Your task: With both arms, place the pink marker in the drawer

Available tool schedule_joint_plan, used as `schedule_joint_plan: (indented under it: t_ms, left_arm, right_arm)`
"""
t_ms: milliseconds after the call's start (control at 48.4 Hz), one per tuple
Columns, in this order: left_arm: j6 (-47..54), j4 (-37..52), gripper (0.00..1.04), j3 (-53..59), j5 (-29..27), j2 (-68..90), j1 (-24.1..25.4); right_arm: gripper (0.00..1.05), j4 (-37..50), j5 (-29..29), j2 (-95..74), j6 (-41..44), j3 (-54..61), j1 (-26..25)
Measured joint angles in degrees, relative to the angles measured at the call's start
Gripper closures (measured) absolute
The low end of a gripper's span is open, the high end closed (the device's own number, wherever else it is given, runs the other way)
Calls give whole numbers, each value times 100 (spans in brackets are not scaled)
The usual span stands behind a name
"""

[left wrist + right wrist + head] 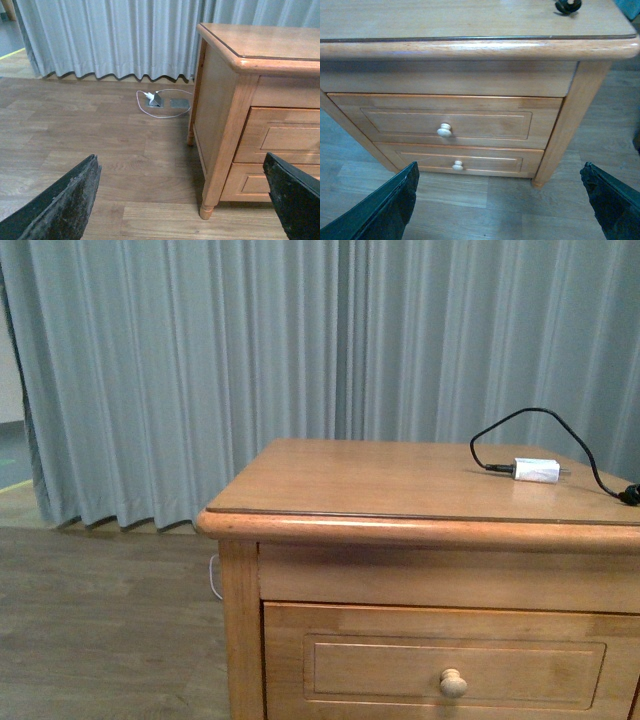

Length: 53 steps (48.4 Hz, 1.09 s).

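On top of the wooden cabinet (400, 480) only a white charger plug (536, 470) w/ black cable (530, 420) shows; the pink marker isn't visible in any view, so its location can't be told from these. Top drawer (445, 122) is fully closed, knob (444, 130) centred on the panel; a second drawer (457, 162) sits below it w/ its own knob.

Left end effector (185, 200): fingers spread wide, nothing between them, hanging over the floor (100, 145) beside the cabinet's left side. Right end effector (502, 200): also wide open and empty, facing the drawer fronts, apart from them.

Step in hand, prob.: open the top drawer. To do it well:
- Right arm looks best placed; line the fingers either side of the upper knob, not the lower one.
- Close fully behind the knob's round head before pulling, since it's small and could slip out.
- Pull straight out, level w/ the drawer, to avoid jamming.
- Find the marker before committing the left arm; don't mistake the plug for it.
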<state>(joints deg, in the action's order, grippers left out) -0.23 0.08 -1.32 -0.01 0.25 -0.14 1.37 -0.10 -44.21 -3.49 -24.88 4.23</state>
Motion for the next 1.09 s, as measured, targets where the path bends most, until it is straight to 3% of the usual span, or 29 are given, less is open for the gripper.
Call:
schedule_joint_plan:
  t_ms: [268,310,413,702,785,1095]
  left_arm:
    - [0,0,6,0,0,0,0]
    - [0,0,6,0,0,0,0]
    - [0,0,6,0,0,0,0]
    - [0,0,6,0,0,0,0]
    - [-2,0,6,0,0,0,0]
    - [0,0,6,0,0,0,0]
  right_arm:
    - [10,70,131,413,24,122,7]
    - [18,909,352,494,144,463,13]
    - [37,1965,48,787,249,1012,-334]
    - [85,2026,22,1390,313,1663,-411]
    - [104,1950,22,1665,339,1840,-411]
    - [103,1515,22,2457,330,2197,-411]
